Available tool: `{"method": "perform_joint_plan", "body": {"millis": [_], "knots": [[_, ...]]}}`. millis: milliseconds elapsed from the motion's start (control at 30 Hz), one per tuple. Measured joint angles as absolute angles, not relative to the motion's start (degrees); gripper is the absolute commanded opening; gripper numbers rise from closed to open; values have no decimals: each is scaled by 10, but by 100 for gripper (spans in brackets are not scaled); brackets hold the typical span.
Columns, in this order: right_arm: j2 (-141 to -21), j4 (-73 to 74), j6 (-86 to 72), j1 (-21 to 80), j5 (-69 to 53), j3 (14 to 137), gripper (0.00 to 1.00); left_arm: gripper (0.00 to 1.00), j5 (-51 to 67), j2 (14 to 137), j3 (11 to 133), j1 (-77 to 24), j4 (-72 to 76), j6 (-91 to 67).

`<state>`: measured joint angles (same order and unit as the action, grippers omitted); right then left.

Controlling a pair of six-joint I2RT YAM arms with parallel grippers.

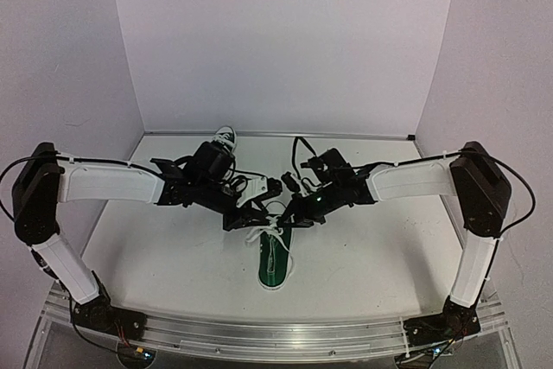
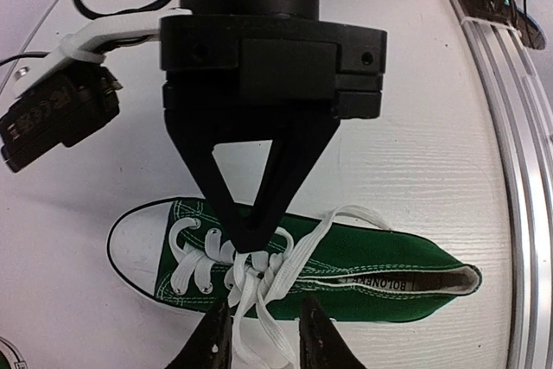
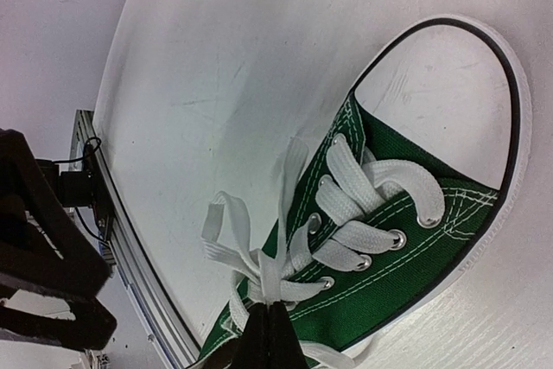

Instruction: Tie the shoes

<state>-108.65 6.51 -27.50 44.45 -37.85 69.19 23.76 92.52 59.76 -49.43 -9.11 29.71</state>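
Observation:
One dark green sneaker (image 1: 275, 265) with white laces lies at the table's middle, between both grippers. The second sneaker (image 1: 225, 136) stands at the back, mostly hidden behind the left arm. In the left wrist view the sneaker (image 2: 389, 257) lies with its toe to the left. My left gripper (image 2: 263, 341) is open just beside it, and loose lace strands (image 2: 259, 317) run between its fingers. My right gripper (image 3: 271, 334) is shut on the laces (image 3: 268, 278) at the crossing above the top eyelets; it shows in the left wrist view as a black wedge (image 2: 252, 235).
The white table (image 1: 380, 248) sits inside white walls. A metal rail (image 1: 259, 334) runs along the near edge with both arm bases. Black cables hang off both wrists.

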Motion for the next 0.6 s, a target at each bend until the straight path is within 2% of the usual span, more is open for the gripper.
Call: {"method": "perform_joint_plan", "body": {"millis": [333, 600], "knots": [[-1088, 65, -284, 444, -378, 692, 0, 20, 271, 1003, 680, -494, -178, 357], [-1088, 65, -286, 442, -379, 692, 0, 20, 280, 1045, 711, -494, -213, 377]]}}
